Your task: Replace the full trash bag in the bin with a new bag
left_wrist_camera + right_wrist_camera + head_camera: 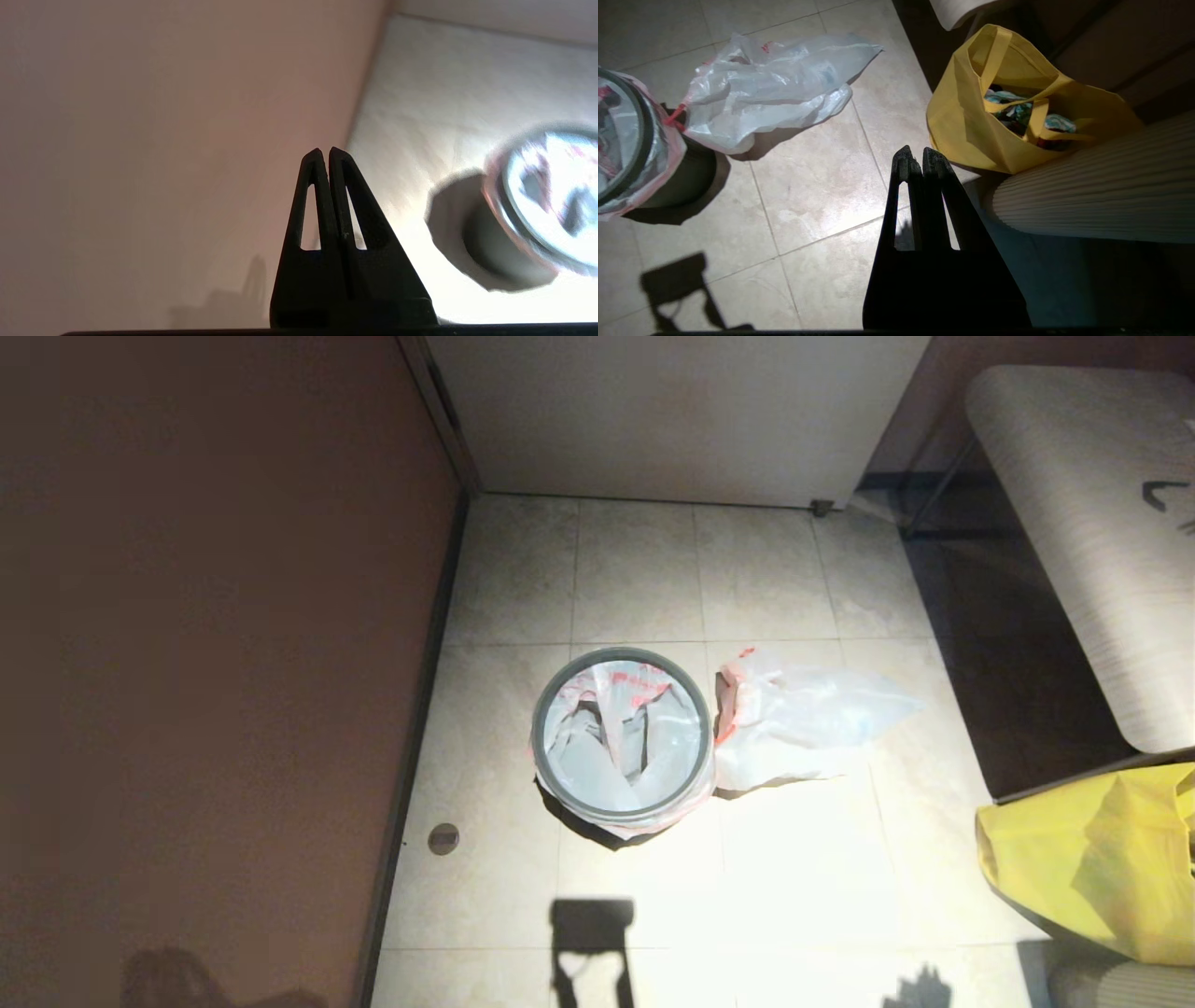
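Trash bag number one [624, 737] is seated inside the bin [560, 786], out in the middle of the tiled floor [803, 859]. Its printed white plastic is folded out under the grey hoop [695, 695] all the way round, and red print is seen on the far part of the lining. Whether bottles lie inside it cannot be told from the head view.

Just to the right of the bin, touching its side, a second white bag [803, 723] is spread on the tiles, slumped low with a red-edged mouth turned toward the bin. In the right wrist view that same bag [770, 88] is seen crumpled and mostly flat.

Further right and nearer, a big yellow bag [1092, 859] is parked against the pale ribbed furniture [1101, 186], with coloured items showing in its mouth.

The left gripper [324, 151] is held well apart from the bin, near the brown wall [163, 116], its fingers pressed together on nothing. The right gripper [916, 151] is held over the tiles between the floor bag and the yellow bag, likewise clenched and empty. Neither arm is caught by the head view; only shadows are thrown on the near floor.
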Robot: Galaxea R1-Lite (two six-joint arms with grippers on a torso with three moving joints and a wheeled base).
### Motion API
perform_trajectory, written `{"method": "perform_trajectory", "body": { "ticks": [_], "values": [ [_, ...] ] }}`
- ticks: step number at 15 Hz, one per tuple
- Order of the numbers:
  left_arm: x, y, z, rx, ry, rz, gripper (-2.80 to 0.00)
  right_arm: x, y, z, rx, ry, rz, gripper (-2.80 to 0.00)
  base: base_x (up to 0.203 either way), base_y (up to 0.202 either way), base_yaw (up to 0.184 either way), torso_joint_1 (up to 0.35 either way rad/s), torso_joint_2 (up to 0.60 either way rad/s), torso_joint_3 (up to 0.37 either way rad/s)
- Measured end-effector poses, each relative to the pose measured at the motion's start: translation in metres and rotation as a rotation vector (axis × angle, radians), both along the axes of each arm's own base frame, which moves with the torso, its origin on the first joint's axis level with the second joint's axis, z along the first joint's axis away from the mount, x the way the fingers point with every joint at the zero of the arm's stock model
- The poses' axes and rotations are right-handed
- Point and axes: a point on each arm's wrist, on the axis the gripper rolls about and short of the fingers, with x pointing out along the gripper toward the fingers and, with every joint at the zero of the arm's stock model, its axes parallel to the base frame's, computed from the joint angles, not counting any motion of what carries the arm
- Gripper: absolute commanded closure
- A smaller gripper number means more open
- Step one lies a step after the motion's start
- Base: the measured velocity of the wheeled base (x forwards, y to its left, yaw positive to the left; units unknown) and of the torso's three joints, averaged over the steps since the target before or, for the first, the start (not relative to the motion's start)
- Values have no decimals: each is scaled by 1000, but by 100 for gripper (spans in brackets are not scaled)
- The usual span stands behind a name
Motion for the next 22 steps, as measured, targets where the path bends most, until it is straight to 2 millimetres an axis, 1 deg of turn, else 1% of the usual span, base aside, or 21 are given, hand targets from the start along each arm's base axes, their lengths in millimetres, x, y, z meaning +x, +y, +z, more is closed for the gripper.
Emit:
{"method": "perform_trajectory", "body": {
  "ticks": [2,4,6,7,9,12,17,22],
  "values": [
    [-1,-1,-20,9,13,-49,0,-5,1,-19,-13,-1,-8,0,0,0,0,0,0,0],
    [-3,-2,-36,17,28,-88,0,-8,2,-39,-18,-6,24,0,0,0,0,0,0,0],
    [-4,-3,-48,26,84,-155,0,-3,3,-63,-3,4,59,0,0,0,0,0,0,0],
    [-5,-5,-51,32,98,-206,0,1,4,-73,-1,6,76,0,0,0,0,0,0,0],
    [-6,-7,-57,39,152,-302,0,9,6,-86,-45,-8,163,0,0,0,0,0,0,0],
    [-5,-8,-65,56,199,-357,0,13,9,-98,-72,5,288,0,0,0,0,0,0,0],
    [-5,-8,-65,37,194,-356,0,16,9,-103,-124,3,314,0,0,0,0,0,0,0],
    [-5,-8,-65,38,188,-355,0,17,9,-104,-102,-6,314,0,0,0,0,0,0,0]
  ]
}}
